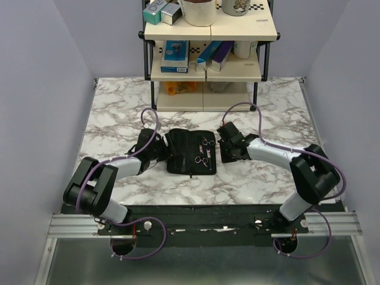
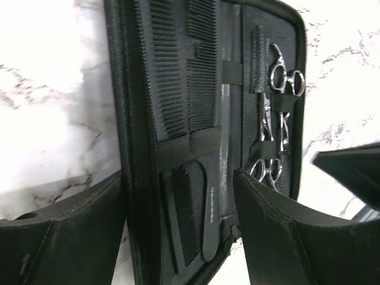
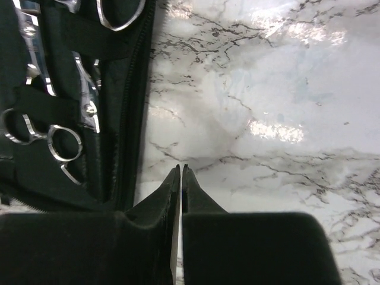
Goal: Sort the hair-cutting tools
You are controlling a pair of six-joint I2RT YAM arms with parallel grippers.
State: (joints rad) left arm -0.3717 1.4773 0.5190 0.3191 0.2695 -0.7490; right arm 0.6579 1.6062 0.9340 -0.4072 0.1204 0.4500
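black pouch (image 1: pixel 191 170) lies open, flat, mid-table (image 1: pixel 273 116), long axis 12–6 in the top view. l half, seen in the l wrist view: two black combs under elastic straps, a wider toothed comb (image 2: pixel 168 77) w/ a narrower comb (image 2: pixel 202 65) just at its 3 o'clock. r half: two silver pairs strapped in, upper scissors (image 1: pixel 208 142) at 12 of lower scissors (image 1: pixel 203 159).

left gripper (image 1: pixel 155 148) sits at the pouch's 9 o'clock w/ fingers spread wide. in its wrist cam the comb half shows between the pads; contact can't be told. right gripper (image 1: pixel 227 142) is at the pouch's 3 o'clock, fingers pressed together on nothing, tips over bare marble just beside the zip edge.

shelf unit (image 1: pixel 208 74) w/ boxes stands at the table's 12.
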